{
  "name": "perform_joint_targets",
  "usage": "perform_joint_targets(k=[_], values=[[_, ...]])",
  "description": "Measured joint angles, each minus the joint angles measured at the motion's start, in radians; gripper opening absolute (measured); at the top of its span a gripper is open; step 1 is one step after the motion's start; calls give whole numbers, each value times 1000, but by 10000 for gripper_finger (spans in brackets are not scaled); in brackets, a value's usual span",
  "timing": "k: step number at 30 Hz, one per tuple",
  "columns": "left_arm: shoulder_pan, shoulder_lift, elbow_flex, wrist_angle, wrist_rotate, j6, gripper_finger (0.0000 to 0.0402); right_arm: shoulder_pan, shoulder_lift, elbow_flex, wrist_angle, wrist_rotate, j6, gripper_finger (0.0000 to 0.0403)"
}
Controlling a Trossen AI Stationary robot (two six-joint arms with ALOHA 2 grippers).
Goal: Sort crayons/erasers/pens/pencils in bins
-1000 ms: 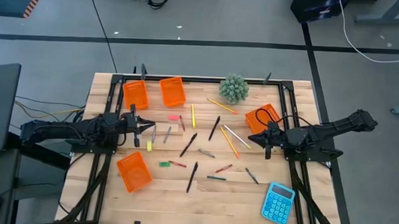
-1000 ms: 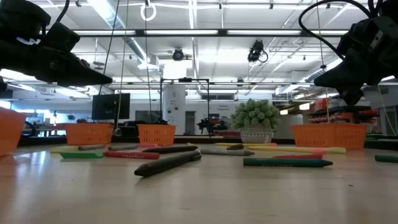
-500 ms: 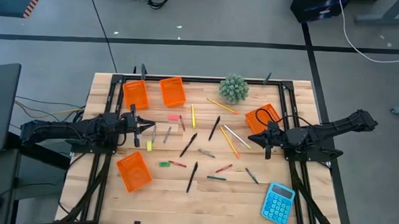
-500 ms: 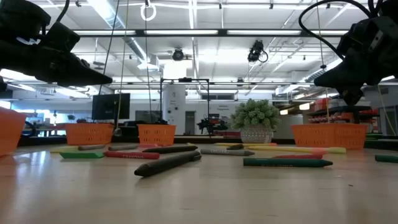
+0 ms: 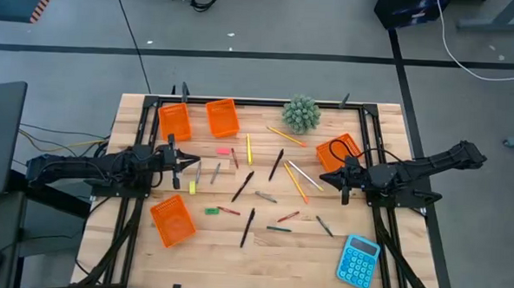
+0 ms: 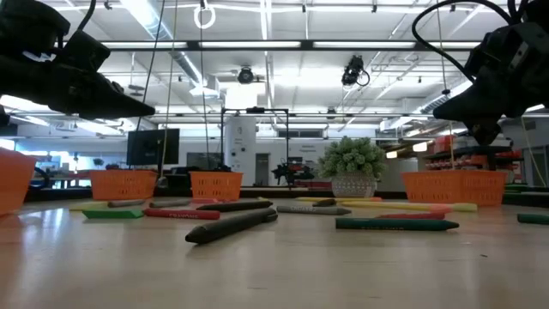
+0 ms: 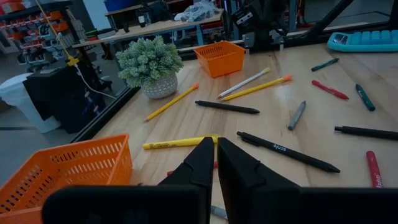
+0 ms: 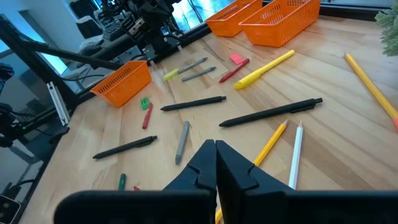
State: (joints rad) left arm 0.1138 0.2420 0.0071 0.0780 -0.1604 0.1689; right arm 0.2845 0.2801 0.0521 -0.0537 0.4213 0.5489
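Note:
My left gripper (image 5: pixel 193 164) hovers shut and empty above the table's left side, pointing toward the middle. My right gripper (image 5: pixel 322 176) hovers the same way at the right, beside one orange bin (image 5: pixel 339 153). Two more bins (image 5: pixel 175 120) (image 5: pixel 222 117) stand at the far left, and another bin (image 5: pixel 172 221) at the near left. Between the grippers, flat on the wood, lie black pens (image 5: pixel 243 185), yellow pencils (image 5: pixel 296 182), a whitish pencil (image 8: pixel 296 152), a red crayon (image 5: pixel 229 210), a green crayon (image 5: pixel 278 228), a grey crayon (image 8: pixel 181 142), a pink eraser (image 5: pixel 224 149) and a green eraser (image 5: pixel 211 211).
A potted green plant (image 5: pixel 302 114) stands at the far edge's middle. A blue calculator (image 5: pixel 358 260) lies at the near right corner. Black frame rails (image 5: pixel 144 139) run along the table's left, right and far sides.

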Motion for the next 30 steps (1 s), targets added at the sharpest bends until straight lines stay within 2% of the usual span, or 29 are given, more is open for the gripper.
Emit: perform_joint_targets(k=[3, 9, 11, 13, 15, 18, 20, 21, 26, 30], values=[[0, 0, 0, 0, 0, 28, 36, 0, 0, 0, 0, 0, 0, 8], [2, 0, 0, 18, -37, 205, 28, -11, 0, 0, 1, 28, -32, 8], [2, 0, 0, 56, -36, 113, 26, -19, 0, 0, 9, 28, -26, 8], [2, 0, 0, 161, -40, -96, 26, -35, 0, 0, 59, 49, 21, 8], [7, 0, 0, 310, -64, -237, 26, -66, 0, 0, 153, 128, 108, 8], [21, -1, 14, 467, -88, -267, 29, -128, 0, 0, 310, 290, 269, 8], [33, 1, 72, 467, -88, -262, 32, -173, 2, 5, 382, 349, 333, 8], [41, 6, 109, 444, -88, -262, 33, -195, 4, 18, 384, 346, 335, 8], [85, 111, 328, 266, -91, -278, 31, -281, 84, 164, 386, 221, 193, 8], [112, 222, 474, 250, -91, -309, 26, -337, 192, 319, 385, 223, 123, 8]])
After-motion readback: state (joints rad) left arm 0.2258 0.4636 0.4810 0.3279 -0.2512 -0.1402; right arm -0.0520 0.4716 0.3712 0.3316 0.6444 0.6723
